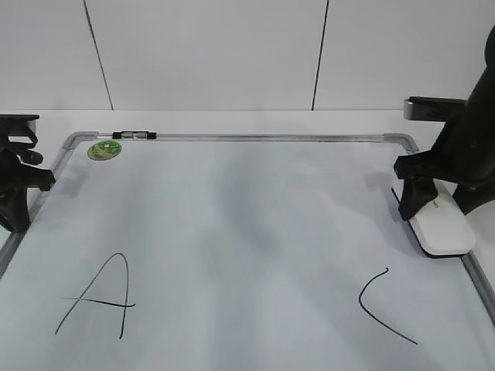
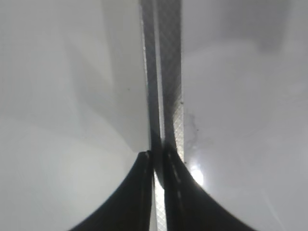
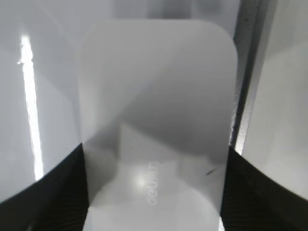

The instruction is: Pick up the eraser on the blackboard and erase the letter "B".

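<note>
The eraser (image 1: 446,229), a white rounded block, lies at the right edge of the blackboard (image 1: 247,209). My right gripper (image 1: 437,203) stands over it, with a black finger against each long side. In the right wrist view the eraser (image 3: 154,96) fills the space between the jaws of my right gripper (image 3: 154,192), with faint grey lettering on top. The letter "B" does not show; the board's middle between "A" (image 1: 100,297) and "C" (image 1: 383,305) is bare. My left gripper (image 1: 15,212) is shut and empty at the board's left edge, above the grey frame (image 2: 168,72) in the left wrist view (image 2: 158,159).
A round green sticker (image 1: 104,150) sits at the board's top left corner. A small dark clip or pen (image 1: 133,135) lies on the top frame. The board's right frame (image 3: 248,72) runs just beside the eraser. A white wall stands behind the table.
</note>
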`<act>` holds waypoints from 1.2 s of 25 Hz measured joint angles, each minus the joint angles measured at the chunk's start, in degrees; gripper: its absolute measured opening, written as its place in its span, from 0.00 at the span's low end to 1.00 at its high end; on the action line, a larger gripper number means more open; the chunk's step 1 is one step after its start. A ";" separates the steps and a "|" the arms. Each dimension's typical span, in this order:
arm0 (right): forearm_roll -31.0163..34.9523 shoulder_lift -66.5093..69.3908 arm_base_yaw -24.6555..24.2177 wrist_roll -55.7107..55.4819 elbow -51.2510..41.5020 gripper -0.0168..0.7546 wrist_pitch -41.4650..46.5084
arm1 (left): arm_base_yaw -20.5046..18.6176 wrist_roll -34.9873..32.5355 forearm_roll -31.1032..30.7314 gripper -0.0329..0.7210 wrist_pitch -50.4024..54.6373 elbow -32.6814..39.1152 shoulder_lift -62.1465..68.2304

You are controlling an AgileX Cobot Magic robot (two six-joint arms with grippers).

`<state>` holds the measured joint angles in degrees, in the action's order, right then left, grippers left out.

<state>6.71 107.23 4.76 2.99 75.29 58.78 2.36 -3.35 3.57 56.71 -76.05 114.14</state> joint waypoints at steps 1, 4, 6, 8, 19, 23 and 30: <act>0.00 0.09 0.00 -0.08 0.00 0.71 -0.22 | 0.00 0.00 0.10 0.09 0.00 0.00 0.00; 0.00 1.06 0.00 -0.63 0.00 0.71 -0.75 | 0.00 0.00 0.10 0.09 0.00 0.00 0.00; 0.00 2.15 0.00 -0.64 0.00 0.71 -1.09 | 0.00 0.00 0.10 0.09 0.00 0.00 0.00; 0.00 2.98 0.00 -0.73 -0.10 0.71 -1.13 | 0.00 0.00 0.20 0.09 0.05 0.00 0.00; 0.00 3.22 0.00 -0.86 -0.10 0.71 -1.25 | 0.00 0.00 0.20 0.09 0.05 0.00 0.00; -0.14 3.22 0.00 -0.98 -0.10 0.71 -1.25 | 0.00 0.00 0.20 0.09 0.05 0.00 0.00; -0.56 3.22 0.00 -1.66 -0.10 0.71 -1.25 | 0.00 0.00 0.31 0.09 0.14 0.00 0.00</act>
<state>6.15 110.45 4.76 1.32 75.19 57.53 2.36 -3.35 3.89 56.85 -76.05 114.14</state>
